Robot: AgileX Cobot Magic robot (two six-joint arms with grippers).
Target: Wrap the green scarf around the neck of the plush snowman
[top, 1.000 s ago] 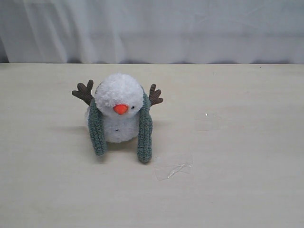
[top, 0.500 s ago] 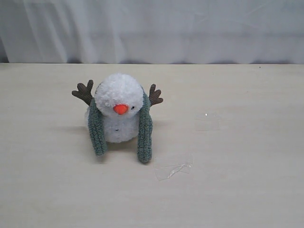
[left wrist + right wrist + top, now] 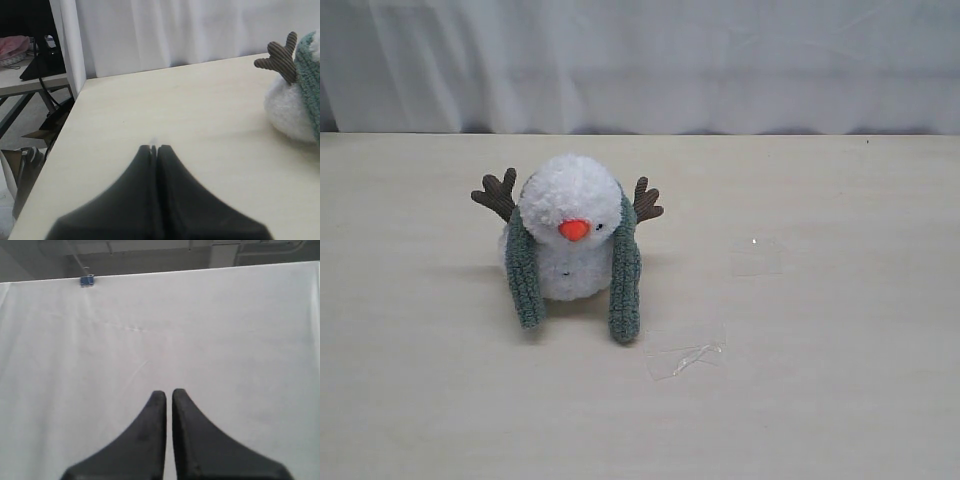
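Observation:
The plush snowman sits upright on the table, left of centre, with its orange nose facing the camera. The green scarf lies round the back of its neck, and both ends hang down the front, one on each side. The ends are not crossed. Neither gripper shows in the exterior view. My left gripper is shut and empty above bare table, well apart from the snowman and scarf. My right gripper is shut, empty, and faces the white curtain.
A crumpled scrap of clear film lies on the table in front of the snowman to the right. A white curtain hangs behind. The table edge drops off beside my left gripper, with shelves and cables beyond.

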